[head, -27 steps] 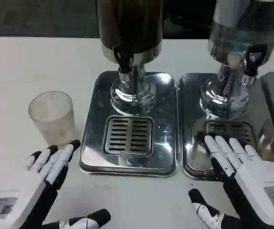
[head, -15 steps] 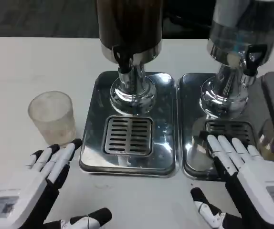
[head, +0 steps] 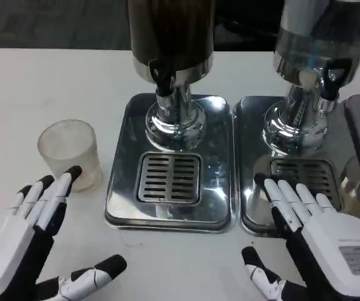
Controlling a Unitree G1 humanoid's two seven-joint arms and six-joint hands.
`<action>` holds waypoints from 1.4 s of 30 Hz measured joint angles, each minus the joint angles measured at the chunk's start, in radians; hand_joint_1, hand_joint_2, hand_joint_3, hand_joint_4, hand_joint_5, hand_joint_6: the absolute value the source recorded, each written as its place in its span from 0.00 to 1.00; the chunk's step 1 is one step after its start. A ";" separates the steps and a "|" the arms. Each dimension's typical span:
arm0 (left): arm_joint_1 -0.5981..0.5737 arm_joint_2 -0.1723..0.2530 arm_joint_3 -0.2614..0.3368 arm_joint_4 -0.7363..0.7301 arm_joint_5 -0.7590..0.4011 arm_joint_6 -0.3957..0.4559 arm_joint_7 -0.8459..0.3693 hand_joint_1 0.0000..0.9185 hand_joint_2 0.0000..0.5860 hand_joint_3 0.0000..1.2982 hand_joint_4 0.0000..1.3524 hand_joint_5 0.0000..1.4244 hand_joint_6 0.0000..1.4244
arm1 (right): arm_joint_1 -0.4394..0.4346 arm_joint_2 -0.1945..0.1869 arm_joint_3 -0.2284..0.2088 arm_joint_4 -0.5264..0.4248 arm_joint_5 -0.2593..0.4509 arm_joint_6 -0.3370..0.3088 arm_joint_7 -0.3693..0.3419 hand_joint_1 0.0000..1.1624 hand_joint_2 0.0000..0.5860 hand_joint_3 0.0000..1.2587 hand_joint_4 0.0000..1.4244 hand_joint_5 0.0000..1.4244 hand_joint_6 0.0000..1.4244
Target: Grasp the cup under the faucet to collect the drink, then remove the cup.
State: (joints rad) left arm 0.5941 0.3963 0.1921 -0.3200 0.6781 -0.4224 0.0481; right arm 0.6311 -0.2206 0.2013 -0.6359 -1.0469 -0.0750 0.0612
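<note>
Reaching for the cup [head: 69, 152], first step not yet done: cup standing on the white table [head: 29, 88], left of the drip tray [head: 170, 213], not under the faucet [head: 162, 76]. Left hand [head: 26, 232] just beside the cup, fingers spread, holding nothing. Right hand [head: 312, 232] flat over the second tray [head: 255, 216], fingers apart, empty too. Next move likely calling for wrapping the left fingers around the cup, then carrying it onto the grille beneath the spout. Dispenser tops cut off above; contents of the cloudy cup hard to judge.
</note>
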 measured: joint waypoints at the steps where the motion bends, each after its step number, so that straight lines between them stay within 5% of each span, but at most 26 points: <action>1: -0.010 0.000 0.001 0.011 0.000 -0.001 0.015 0.00 0.10 0.00 0.00 0.00 0.00 | -0.001 0.001 0.002 0.000 0.000 0.002 0.000 0.36 0.79 0.00 0.00 0.00 0.00; 19: -0.194 0.043 0.031 0.288 -0.013 0.049 0.150 0.00 0.09 0.00 0.00 0.00 0.00 | -0.039 -0.001 0.020 0.008 0.004 0.009 0.001 0.36 0.79 0.00 0.00 0.00 0.00; 31: -0.333 0.122 0.027 0.457 -0.088 0.095 0.149 0.00 0.01 0.00 0.00 0.00 0.00 | -0.070 0.011 0.059 0.013 0.002 0.020 0.001 0.36 0.79 0.00 0.00 0.00 0.00; 42: -0.468 0.183 -0.014 0.673 -0.143 0.050 0.148 0.00 0.00 0.00 0.00 0.00 0.00 | -0.109 0.015 0.097 0.040 0.003 0.023 0.001 0.36 0.79 0.00 0.00 0.00 0.00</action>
State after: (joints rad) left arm 0.1258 0.5794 0.1779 0.3531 0.5348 -0.3720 0.1959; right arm 0.5219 -0.2052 0.2987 -0.5957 -1.0442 -0.0523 0.0620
